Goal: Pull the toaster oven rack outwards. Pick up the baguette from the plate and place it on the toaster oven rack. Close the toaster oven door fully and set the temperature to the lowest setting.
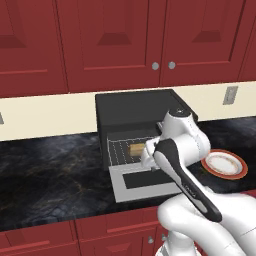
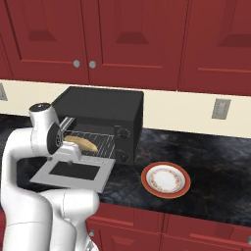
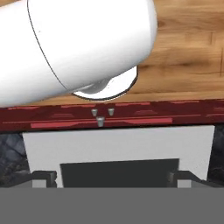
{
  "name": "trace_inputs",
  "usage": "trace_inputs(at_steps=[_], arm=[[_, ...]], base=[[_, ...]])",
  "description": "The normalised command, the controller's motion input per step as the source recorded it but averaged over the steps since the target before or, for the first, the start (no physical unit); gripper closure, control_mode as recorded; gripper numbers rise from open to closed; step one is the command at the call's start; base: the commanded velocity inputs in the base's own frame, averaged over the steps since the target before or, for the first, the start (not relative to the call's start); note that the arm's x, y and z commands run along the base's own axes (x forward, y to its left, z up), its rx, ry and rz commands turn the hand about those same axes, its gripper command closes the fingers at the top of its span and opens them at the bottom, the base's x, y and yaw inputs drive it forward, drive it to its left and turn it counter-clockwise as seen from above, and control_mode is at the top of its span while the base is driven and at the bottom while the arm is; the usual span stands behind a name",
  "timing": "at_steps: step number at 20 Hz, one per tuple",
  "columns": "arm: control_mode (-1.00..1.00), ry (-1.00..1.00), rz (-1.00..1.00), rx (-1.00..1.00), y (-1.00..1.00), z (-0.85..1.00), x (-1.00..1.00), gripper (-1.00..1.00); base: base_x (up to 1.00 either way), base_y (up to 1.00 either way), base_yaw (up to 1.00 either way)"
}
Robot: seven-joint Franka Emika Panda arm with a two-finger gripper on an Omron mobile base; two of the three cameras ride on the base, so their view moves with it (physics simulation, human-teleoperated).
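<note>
Resting on silver wire rack inside boxy matte black toaster oven: tan baguette; grey windowed door folded down flat; end effector fingers spread apart, empty, above door; orange-rimmed white plate bare on dark marbled surface.

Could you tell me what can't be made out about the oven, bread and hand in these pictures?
- Baguette: the arm covers its right end in the left base view.
- Toaster oven knob settings: too small, right base view.
- Hand: fingertips cut off by the hand view's bottom.
</note>
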Motion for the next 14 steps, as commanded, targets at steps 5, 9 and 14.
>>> trace_inputs(at_steps=[5, 9, 14], arm=[[-1.00, -0.04, 0.00, 0.00, 0.00, -0.24, 0.02, -1.00], [-1.00, -0.01, 0.00, 0.00, 0.00, -0.18, 0.16, -1.00], [-1.00, 0.00, 0.00, 0.00, 0.00, -0.17, 0.20, -1.00]], base=[[0.00, 0.00, 0.00], [0.00, 0.00, 0.00], [0.00, 0.00, 0.00]])
